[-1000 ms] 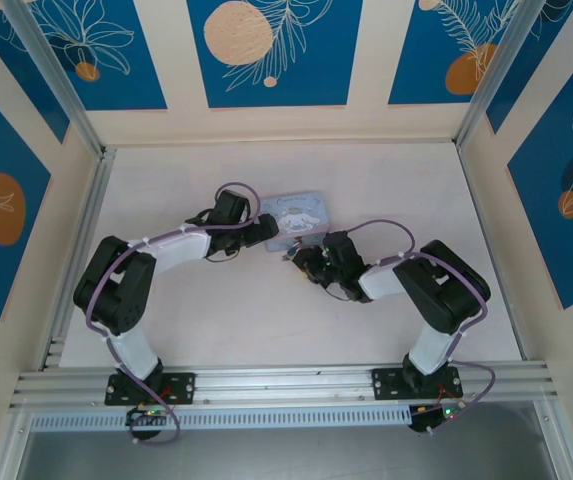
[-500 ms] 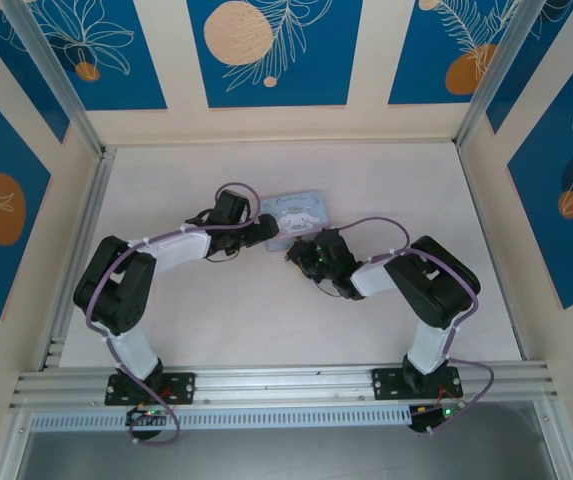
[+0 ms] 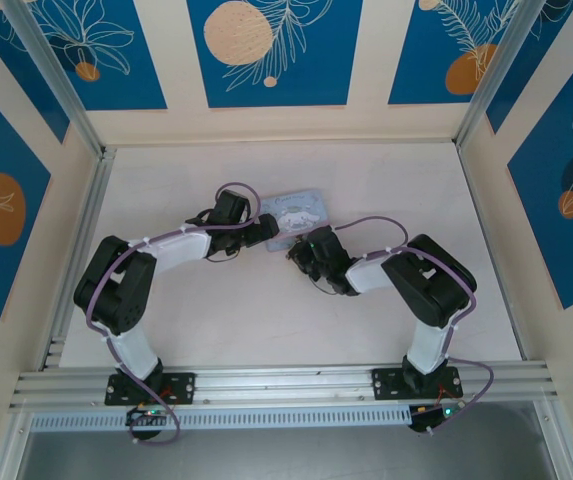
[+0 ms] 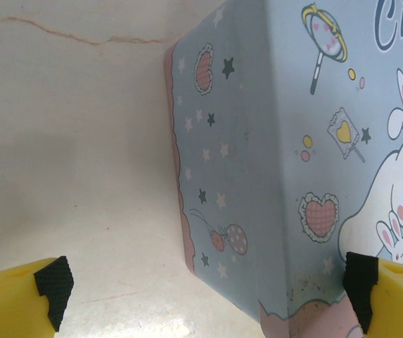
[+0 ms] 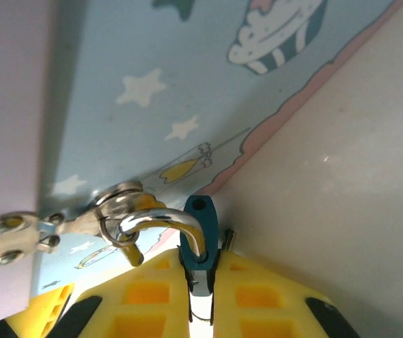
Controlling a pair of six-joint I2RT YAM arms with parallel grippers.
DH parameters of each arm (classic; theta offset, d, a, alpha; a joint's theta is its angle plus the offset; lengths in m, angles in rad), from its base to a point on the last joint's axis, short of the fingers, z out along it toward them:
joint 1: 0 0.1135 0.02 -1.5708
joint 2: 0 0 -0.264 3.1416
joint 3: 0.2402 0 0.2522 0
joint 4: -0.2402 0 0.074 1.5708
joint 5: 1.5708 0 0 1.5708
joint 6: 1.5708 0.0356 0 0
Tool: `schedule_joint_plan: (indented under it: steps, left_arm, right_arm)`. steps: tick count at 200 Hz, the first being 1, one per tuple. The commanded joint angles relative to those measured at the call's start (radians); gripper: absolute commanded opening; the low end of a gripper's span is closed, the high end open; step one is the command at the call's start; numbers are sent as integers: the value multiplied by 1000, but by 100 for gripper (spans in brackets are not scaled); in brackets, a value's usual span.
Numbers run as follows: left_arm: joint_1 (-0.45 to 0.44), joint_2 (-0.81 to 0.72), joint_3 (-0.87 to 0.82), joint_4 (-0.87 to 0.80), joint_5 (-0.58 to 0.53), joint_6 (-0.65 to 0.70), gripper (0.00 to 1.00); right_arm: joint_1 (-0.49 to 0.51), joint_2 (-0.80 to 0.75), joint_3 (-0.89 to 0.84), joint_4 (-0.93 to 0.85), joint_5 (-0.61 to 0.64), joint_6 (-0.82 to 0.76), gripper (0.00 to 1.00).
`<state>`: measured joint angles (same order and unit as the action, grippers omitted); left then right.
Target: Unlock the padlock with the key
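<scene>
In the right wrist view the padlock, a small teal-blue body, stands pinched between my right gripper's yellow fingers. Its silver shackle curves left through the ring of the hasp on the pale blue tin box. One shackle hole at the lock's top shows empty. A silvery piece sits under the lock body between the pads; I cannot tell whether it is the key. My left gripper stands wide open around the tin box's near corner. From above, both grippers meet at the box.
The tin box rests mid-table on the pale tabletop. Blue-patterned walls and aluminium rails enclose the area. Purple cables loop over both arms. The right arm's elbow sits to the right of the box.
My right gripper has slid left toward the tin box and closed on the padlock. The box has turned slightly. The left arm has not moved.
</scene>
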<state>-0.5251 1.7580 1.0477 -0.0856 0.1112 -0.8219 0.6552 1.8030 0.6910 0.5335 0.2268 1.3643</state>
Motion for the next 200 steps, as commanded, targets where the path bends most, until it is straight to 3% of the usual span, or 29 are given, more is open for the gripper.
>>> schedule_joint_plan:
  steps: [1,17,121,200]
  left_arm:
    - [-16,32,-28,-49,16,0,100]
    - [-16,34,-28,-52,15,-3,100]
    - [-15,79,-29,-94,11,-46,100]
    - [-16,126,-4,-121,27,-50,100]
  right_arm:
    - [-2,33,3,-97,74,10,8]
    - [-1,30,3,-93,75,15,0]
    - [-54,1,38,-26,120,167,0]
    - [-199,-21,78,-75,-38,55,0]
